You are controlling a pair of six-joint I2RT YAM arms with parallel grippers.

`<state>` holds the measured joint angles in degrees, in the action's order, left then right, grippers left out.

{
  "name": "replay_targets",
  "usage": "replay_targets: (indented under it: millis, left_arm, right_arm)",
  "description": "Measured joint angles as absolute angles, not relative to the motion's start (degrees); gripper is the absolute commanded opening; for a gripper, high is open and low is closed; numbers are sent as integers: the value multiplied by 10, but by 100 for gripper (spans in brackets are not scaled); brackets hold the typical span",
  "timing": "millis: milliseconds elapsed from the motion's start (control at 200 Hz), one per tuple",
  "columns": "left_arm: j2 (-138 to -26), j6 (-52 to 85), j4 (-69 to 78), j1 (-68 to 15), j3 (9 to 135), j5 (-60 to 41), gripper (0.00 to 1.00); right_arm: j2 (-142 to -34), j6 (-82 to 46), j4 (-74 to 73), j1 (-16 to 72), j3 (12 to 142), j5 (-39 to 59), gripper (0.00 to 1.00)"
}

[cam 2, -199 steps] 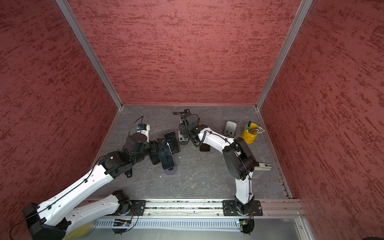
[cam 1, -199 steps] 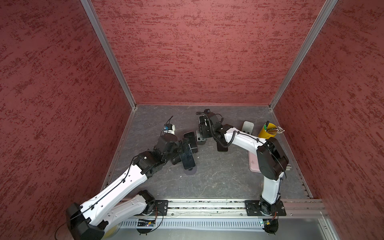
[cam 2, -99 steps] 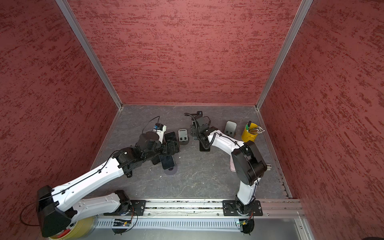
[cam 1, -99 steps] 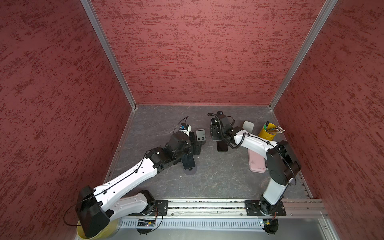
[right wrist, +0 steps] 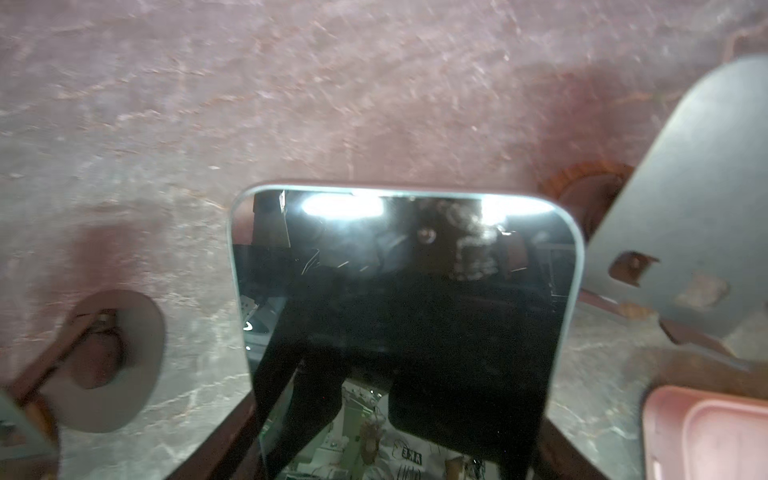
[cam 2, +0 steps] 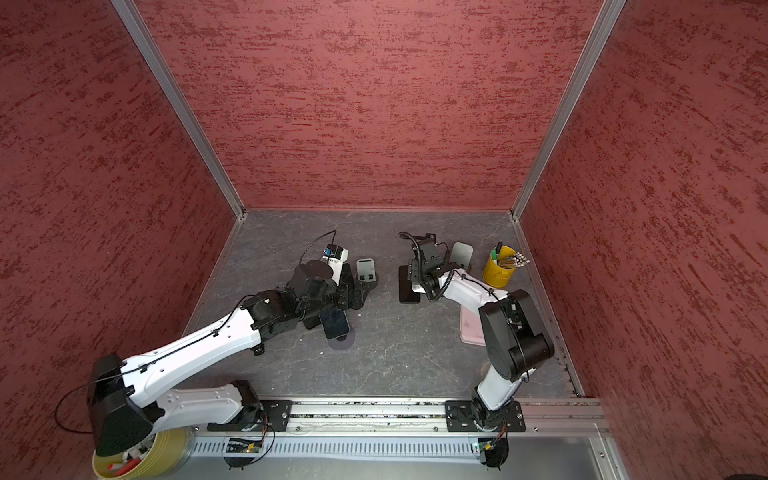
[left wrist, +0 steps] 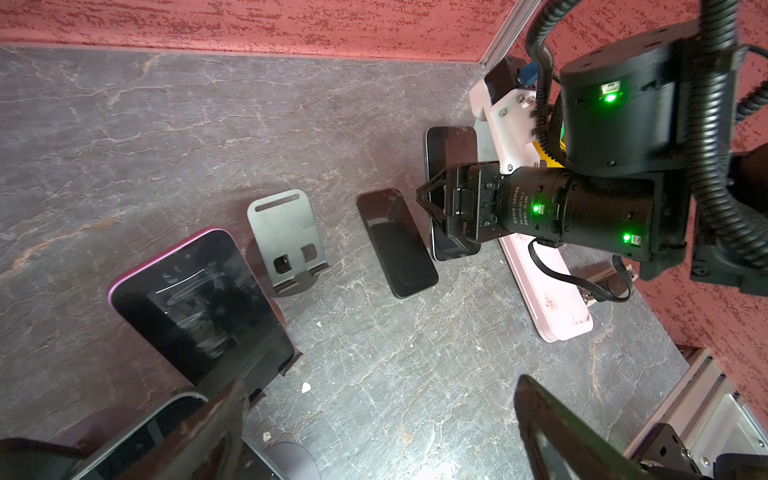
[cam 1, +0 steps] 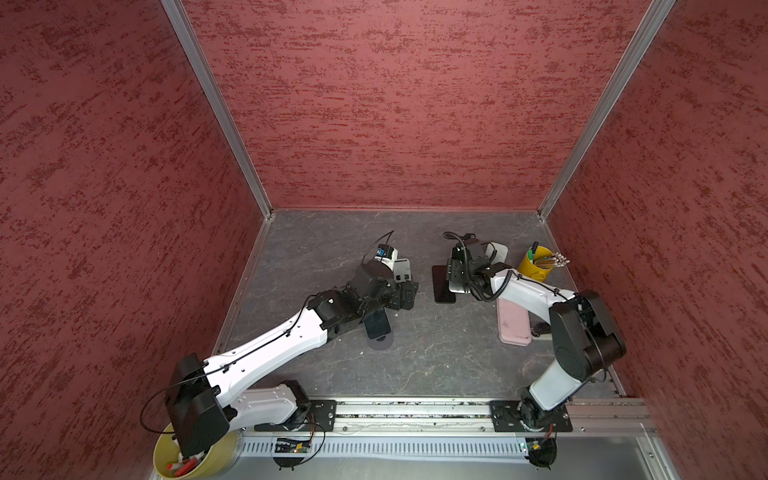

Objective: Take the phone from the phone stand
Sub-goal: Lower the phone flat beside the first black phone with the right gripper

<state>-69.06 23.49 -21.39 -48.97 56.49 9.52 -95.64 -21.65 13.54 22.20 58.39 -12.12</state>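
My right gripper (right wrist: 392, 436) is shut on a silver-edged phone (right wrist: 403, 299), one finger on each long side. In both top views that phone (cam 1: 457, 286) (cam 2: 415, 286) hangs off any stand, right of centre, next to a black phone (cam 1: 441, 284) lying flat. The grey phone stand (cam 1: 402, 270) (left wrist: 286, 237) stands empty near the middle. My left gripper (cam 1: 405, 297) (left wrist: 374, 436) is open with bare floor between its fingers, just in front of that stand. A pink-edged phone (left wrist: 199, 303) leans on another stand beside it.
A further grey stand (cam 1: 496, 253) (right wrist: 685, 249) is behind my right gripper. A yellow cup of pens (cam 1: 536, 266) and a pink tray (cam 1: 514, 322) sit at the right. A dark phone on a round-based stand (cam 1: 378, 322) is under my left wrist. Red walls close three sides.
My right gripper has carried the phone rightward, away from the grey stand, which now shows empty. My left arm has reached forward and right toward the middle, its gripper still open.
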Motion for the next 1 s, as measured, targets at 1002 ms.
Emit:
replay_targets:
  millis: [1002]
  left_arm:
    - [-692,225,-214,-498,568,135,99]
  right_arm:
    - [-1034,-199,105,165,565,-58,73]
